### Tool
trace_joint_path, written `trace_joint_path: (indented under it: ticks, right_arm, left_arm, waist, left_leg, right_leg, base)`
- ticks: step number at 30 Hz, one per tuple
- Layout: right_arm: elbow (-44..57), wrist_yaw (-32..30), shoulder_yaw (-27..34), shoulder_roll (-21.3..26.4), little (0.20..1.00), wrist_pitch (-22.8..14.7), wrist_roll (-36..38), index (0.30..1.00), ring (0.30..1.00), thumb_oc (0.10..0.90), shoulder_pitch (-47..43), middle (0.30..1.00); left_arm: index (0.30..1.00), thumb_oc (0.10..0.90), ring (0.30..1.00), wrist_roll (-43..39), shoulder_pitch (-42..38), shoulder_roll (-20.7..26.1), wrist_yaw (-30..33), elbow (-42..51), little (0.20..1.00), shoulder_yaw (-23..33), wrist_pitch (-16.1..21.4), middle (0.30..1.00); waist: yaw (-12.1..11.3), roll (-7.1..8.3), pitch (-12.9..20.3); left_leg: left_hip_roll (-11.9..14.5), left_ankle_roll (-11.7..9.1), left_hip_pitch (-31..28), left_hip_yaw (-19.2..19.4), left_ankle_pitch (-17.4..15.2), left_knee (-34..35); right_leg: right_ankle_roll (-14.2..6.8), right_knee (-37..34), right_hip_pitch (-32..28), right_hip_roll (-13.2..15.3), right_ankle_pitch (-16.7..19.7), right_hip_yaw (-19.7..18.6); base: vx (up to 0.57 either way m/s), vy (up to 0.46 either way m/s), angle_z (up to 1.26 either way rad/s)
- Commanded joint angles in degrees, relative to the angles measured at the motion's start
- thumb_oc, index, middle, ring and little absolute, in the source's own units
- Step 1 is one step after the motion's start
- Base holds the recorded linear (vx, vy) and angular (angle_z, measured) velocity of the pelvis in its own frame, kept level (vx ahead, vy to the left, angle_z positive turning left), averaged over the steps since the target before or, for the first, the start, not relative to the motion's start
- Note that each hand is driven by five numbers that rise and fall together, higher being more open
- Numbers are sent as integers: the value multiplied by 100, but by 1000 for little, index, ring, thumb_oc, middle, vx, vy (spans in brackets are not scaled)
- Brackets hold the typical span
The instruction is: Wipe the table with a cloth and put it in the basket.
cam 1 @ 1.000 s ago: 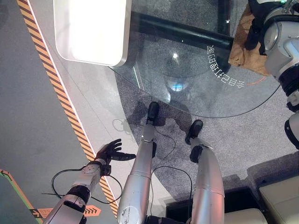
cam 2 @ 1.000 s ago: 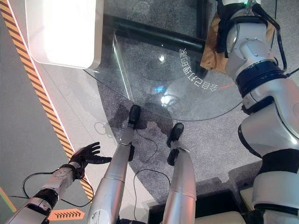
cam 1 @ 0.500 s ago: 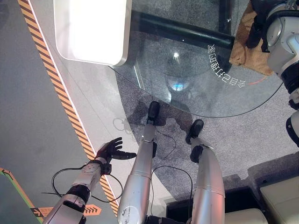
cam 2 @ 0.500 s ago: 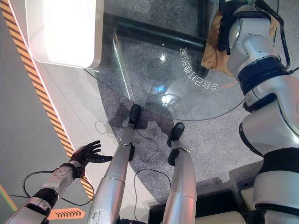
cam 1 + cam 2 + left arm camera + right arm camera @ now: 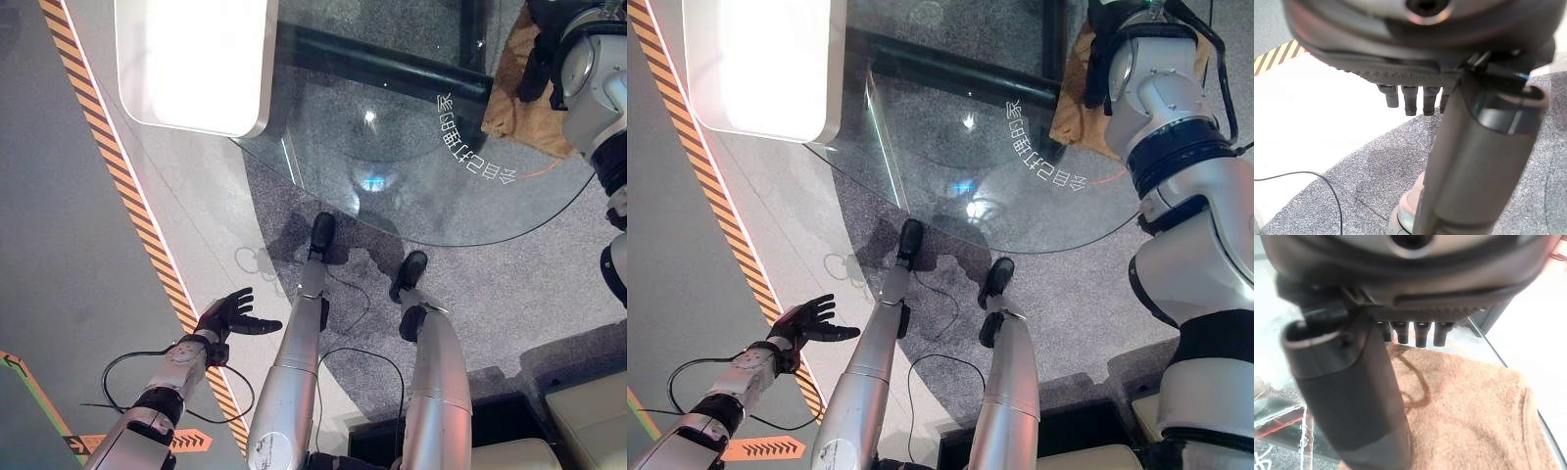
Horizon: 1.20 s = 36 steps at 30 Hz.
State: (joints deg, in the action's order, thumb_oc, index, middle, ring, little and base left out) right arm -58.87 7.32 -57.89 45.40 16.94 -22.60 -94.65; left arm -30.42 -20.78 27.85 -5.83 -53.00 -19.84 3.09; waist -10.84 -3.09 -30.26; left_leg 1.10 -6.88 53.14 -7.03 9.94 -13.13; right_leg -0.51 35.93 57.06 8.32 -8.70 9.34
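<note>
Cloth (image 5: 1464, 406) just below right hand (image 5: 1415, 298)

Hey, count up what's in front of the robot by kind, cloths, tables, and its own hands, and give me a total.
Brown terry cloths: 1
Round clear glass tables: 1
Dark robot hands: 2, left hand and right hand
Total: 4

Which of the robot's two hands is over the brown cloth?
The right hand, poised above the brown cloth on the glass table. The left hand hangs open over the floor.
</note>
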Motion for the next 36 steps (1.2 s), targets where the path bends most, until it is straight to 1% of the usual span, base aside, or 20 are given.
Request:
trace_joint_path:
  ticks: [1,12,21,26,33,36]
  right_arm:
    - [-109,381,-504,475,200,11,-152,300,300,100,-12,300]
    - [-136,461,-461,494,200,-98,-92,300,300,100,65,300]
    - [-105,536,-450,472,200,-75,-28,300,300,100,85,300]
    - [-101,600,-445,488,200,-107,8,300,300,100,85,300]
    - [-52,593,-395,524,200,-52,71,300,300,100,126,300]
    - [-124,609,-379,518,200,-103,87,300,300,100,133,300]
  left_arm:
    - [900,800,900,47,473,257,-6,-119,900,-9,-64,900]
    - [900,800,900,42,466,292,-76,-154,900,4,-63,900]
    - [900,800,900,47,480,291,-62,-142,900,8,-44,900]
    - [900,800,900,44,451,298,-65,-151,900,9,-69,900]
    - [900,800,900,128,451,326,-77,-140,900,35,-49,900]
    - [900,800,900,131,416,343,-76,-145,900,41,-55,900]
  waist:
    - [44,-102,46]
    - [41,-108,46]
    - [29,-110,46]
    - [45,-87,46]
    - [32,-52,46]
    - [28,-39,46]
  left_leg:
    - [-452,536,-112,443,-675,-544]
    - [-464,542,-117,441,-666,-541]
    - [-451,538,-95,438,-665,-535]
    - [-445,532,-92,445,-660,-542]
    - [-436,527,-88,439,-656,-525]
    - [-437,531,-66,425,-667,-553]
  right_leg:
    - [-26,-1276,-412,-336,850,352]
    - [-27,-1283,-413,-333,858,355]
    - [-24,-1282,-395,-321,856,372]
    - [-21,-1291,-399,-334,864,375]
    - [-16,-1303,-416,-341,852,405]
    - [-16,-1293,-403,-336,855,416]
  base:
    - [0,0,0]
    - [0,0,0]
    - [0,0,0]
    - [0,0,0]
    - [-5,-23,0]
    - [-1,-6,1]
